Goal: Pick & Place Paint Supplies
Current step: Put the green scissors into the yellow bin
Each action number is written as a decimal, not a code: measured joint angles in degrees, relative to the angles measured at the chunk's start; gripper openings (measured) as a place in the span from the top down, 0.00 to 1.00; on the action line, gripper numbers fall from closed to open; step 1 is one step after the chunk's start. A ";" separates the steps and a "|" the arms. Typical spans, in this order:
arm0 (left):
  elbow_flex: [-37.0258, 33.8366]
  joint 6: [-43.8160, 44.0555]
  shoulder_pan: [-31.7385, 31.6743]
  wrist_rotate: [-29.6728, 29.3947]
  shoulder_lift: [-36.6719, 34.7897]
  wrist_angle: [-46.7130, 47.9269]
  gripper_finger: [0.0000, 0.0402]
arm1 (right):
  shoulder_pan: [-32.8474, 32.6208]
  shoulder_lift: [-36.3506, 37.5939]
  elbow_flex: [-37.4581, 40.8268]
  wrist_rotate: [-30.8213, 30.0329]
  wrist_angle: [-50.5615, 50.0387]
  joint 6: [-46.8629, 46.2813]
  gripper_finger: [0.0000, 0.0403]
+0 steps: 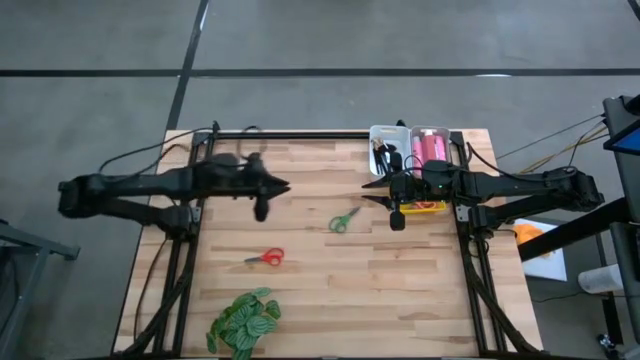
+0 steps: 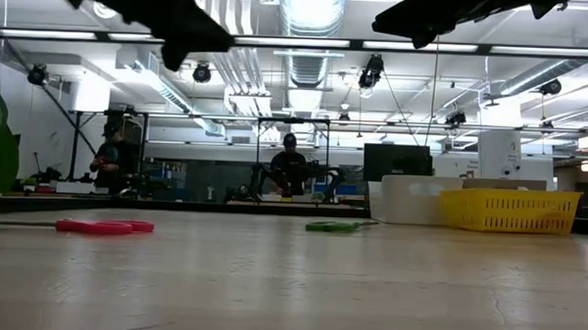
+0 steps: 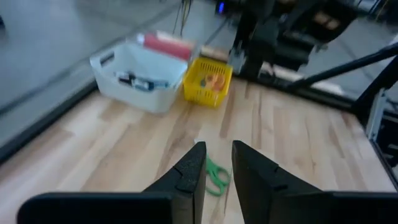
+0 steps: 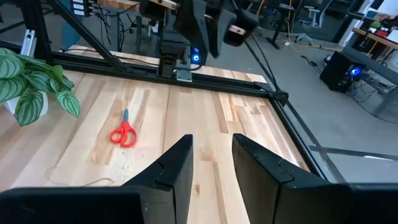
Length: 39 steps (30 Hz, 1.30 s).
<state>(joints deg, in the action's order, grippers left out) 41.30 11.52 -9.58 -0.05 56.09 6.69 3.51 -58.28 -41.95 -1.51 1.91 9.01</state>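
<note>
The left gripper (image 3: 216, 169) is seen raised over the left-centre of the table (image 1: 420, 300) in the high view, its fingers set narrowly apart with nothing between them; the right gripper (image 4: 211, 163) is likewise narrowly parted and empty, held up beside the bins at the upper right. The green-handled scissors (image 1: 343, 219) lie flat mid-table, between the two grippers, and the red-handled scissors (image 1: 266, 258) lie lower left of centre; both remain to be collected. A wider opening is judged necessary before descent, with the fingers squared across the green handles, since so thin a flat object is easily skidded. The white bin (image 1: 388, 139) holding brushes, the pink tubes (image 1: 434, 148) beside it, and the yellow basket (image 1: 428, 207) are partly covered by the right arm, so their contents cannot be counted. The leafy plant (image 1: 243, 321) is cut off in the right wrist view.
</note>
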 joint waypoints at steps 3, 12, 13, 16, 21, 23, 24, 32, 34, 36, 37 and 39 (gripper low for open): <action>-7.05 -3.20 0.00 0.00 -7.85 -5.29 0.80 | 0.00 0.00 0.00 0.02 0.00 -0.02 0.73; -21.18 -5.52 0.00 0.00 -28.08 -16.05 0.80 | 0.00 0.00 0.00 0.02 0.00 -0.02 0.73; -22.25 -5.51 0.00 0.00 -29.75 -15.93 0.80 | 0.00 0.00 0.00 0.01 0.00 -0.02 0.73; -24.86 -5.76 0.00 0.00 -34.25 -15.78 0.80 | 0.00 0.00 0.00 0.00 0.00 -0.02 0.73; -26.75 -5.76 0.00 0.01 -39.07 -15.72 0.80 | 0.01 0.00 0.00 0.01 0.00 -0.02 0.73; -26.75 -5.76 0.00 0.00 -39.88 -15.47 0.80 | 0.01 0.00 0.00 0.02 0.00 -0.02 0.73; -26.69 -5.76 0.00 0.00 -39.99 -15.49 0.80 | 0.00 0.00 0.00 0.02 0.00 -0.02 0.73; -26.65 -5.65 0.00 0.02 -39.86 -13.85 0.80 | 0.00 0.00 0.00 0.02 0.00 -0.02 0.73; -26.65 -5.57 0.00 0.01 -39.86 -13.89 0.80 | 0.00 0.00 0.00 0.02 0.00 -0.02 0.73; -26.65 -5.57 0.00 0.02 -39.86 -13.71 0.80 | 0.00 0.00 0.00 -0.01 0.00 -0.02 0.73; -26.65 -5.57 0.00 0.02 -39.86 -13.67 0.80 | 0.01 0.00 0.00 0.02 0.00 -0.01 0.73; -26.65 -5.57 0.00 0.02 -39.86 -13.59 0.80 | 0.00 0.00 0.00 0.01 0.00 -0.02 0.73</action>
<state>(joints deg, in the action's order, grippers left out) 14.66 5.96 -9.58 -0.03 16.23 -6.89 3.51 -58.28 -41.95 -1.50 1.91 8.99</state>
